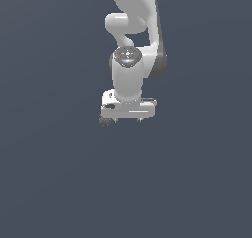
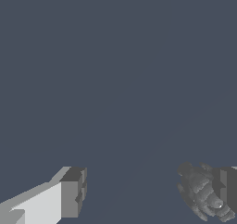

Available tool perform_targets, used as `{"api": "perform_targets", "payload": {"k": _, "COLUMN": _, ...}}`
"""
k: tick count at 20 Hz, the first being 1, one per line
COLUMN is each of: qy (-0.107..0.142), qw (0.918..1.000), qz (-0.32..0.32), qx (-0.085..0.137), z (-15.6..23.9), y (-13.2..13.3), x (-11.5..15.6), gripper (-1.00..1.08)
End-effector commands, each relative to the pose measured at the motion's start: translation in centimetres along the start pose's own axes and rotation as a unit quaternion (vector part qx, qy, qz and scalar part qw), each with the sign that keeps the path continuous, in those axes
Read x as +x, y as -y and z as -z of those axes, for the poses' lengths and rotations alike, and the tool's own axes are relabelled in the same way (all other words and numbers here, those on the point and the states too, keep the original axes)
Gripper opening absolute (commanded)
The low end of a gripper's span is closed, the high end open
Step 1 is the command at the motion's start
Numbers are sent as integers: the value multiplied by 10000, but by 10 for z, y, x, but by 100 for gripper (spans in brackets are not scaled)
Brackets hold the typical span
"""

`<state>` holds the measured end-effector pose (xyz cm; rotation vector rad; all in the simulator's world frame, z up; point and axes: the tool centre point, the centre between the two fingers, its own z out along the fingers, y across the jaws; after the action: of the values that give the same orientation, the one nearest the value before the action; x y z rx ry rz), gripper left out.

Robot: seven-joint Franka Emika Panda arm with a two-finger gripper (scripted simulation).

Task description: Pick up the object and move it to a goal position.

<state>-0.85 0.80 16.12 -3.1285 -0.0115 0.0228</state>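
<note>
Exterior view first: white Franka arm (image 1: 129, 60) pointing straight down over a plain dark blue-grey floor (image 1: 59, 183), with its white gripper (image 1: 122, 120) low near the surface. At the gripper's end toward the exterior view's left sits the object (image 1: 105, 122), a tiny dark grey-black bumpy lump, right by one fingertip. Can't tell from here whether it's resting on the floor or already lifted a bit.

Wrist view is more useful. One grey finger pad (image 2: 73, 193) on a white finger sticks in on one side, and the other finger (image 2: 227, 190) is mostly cut off at the opposite edge. The speckled lump (image 2: 201, 195) overlaps that second finger in the view, lying off beside its tip, while a wide gap of bare floor separates it from the first pad. So the jaws are spread apart, not squeezing anything.

My take: the step is the grasp, and the lump is badly off-centre. I'd shift the hand sideways so the lump sits midway between the pads before closing. I wouldn't close before that, since the lump isn't between the pads yet.
</note>
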Motion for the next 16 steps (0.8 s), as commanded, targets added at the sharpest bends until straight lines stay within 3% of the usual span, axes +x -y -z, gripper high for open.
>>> {"api": "perform_targets", "payload": {"k": 1, "qy": 0, "qw": 10000, "qz": 0, "qx": 0, "z": 0, "y": 0, "x": 0, "gripper": 100}}
{"api": "perform_targets", "payload": {"k": 9, "qy": -194, "qw": 9995, "qz": -258, "qx": 11, "z": 23, "y": -18, "x": 11, "gripper": 100}}
{"api": "perform_targets", "payload": {"k": 16, "qy": -198, "qw": 9995, "qz": -264, "qx": 11, "z": 21, "y": -22, "x": 9, "gripper": 100}}
